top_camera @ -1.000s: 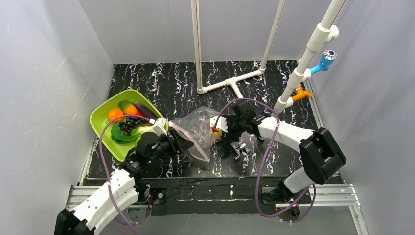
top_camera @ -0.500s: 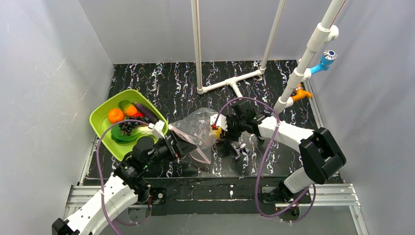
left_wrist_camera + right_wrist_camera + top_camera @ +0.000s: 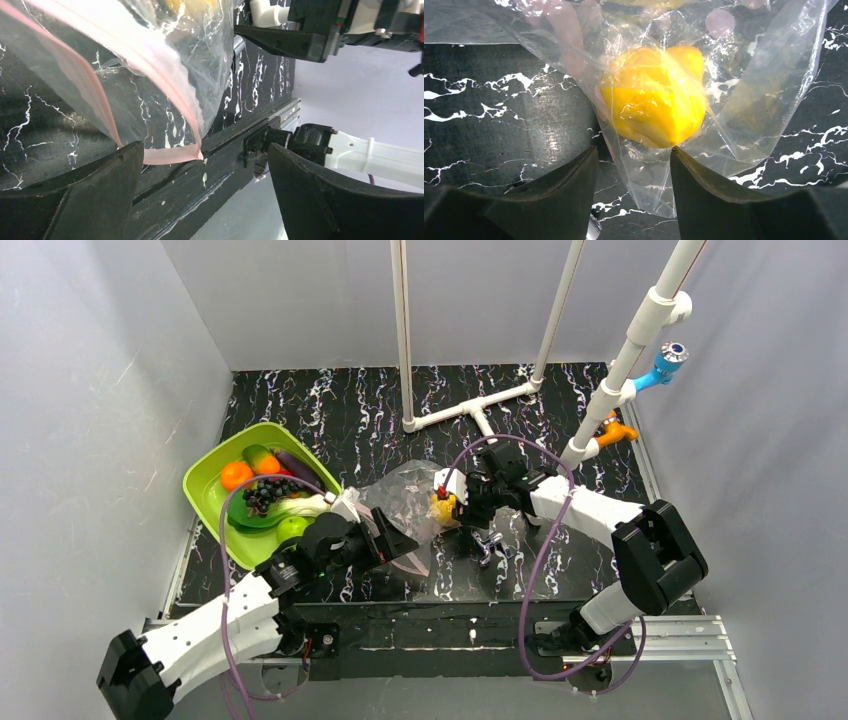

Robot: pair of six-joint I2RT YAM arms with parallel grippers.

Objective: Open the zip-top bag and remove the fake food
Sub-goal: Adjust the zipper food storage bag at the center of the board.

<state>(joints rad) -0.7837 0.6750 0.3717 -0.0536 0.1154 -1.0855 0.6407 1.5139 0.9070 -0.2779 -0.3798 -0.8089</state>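
The clear zip-top bag (image 3: pixel 400 495) lies crumpled mid-table, its pink zip strip (image 3: pixel 167 155) toward the near edge. A yellow bell pepper sits inside it at its right end (image 3: pixel 441 508). My right gripper (image 3: pixel 634 167) is open, with the bag's lower corner hanging between its fingers and one fingertip (image 3: pixel 676 152) touching the pepper through the plastic. My left gripper (image 3: pixel 205 192) is open wide just short of the zip strip, holding nothing; in the top view it (image 3: pixel 398 540) sits at the bag's near-left edge. An orange (image 3: pixel 236 475), eggplant (image 3: pixel 297 465), bok choy (image 3: pixel 300 506) and green fruit (image 3: pixel 293 528) lie in the tray.
The lime-green tray (image 3: pixel 205 502) stands at the left. A small metal fitting (image 3: pixel 488 542) lies just right of the bag, under my right arm. White pipes (image 3: pixel 470 405) stand at the back and right. The table's front rail (image 3: pixel 250 130) runs close by the bag's mouth.
My left gripper has shifted only a little, still at the bag's zip end. A green fruit now shows at the tray's near corner. The right gripper has barely moved.
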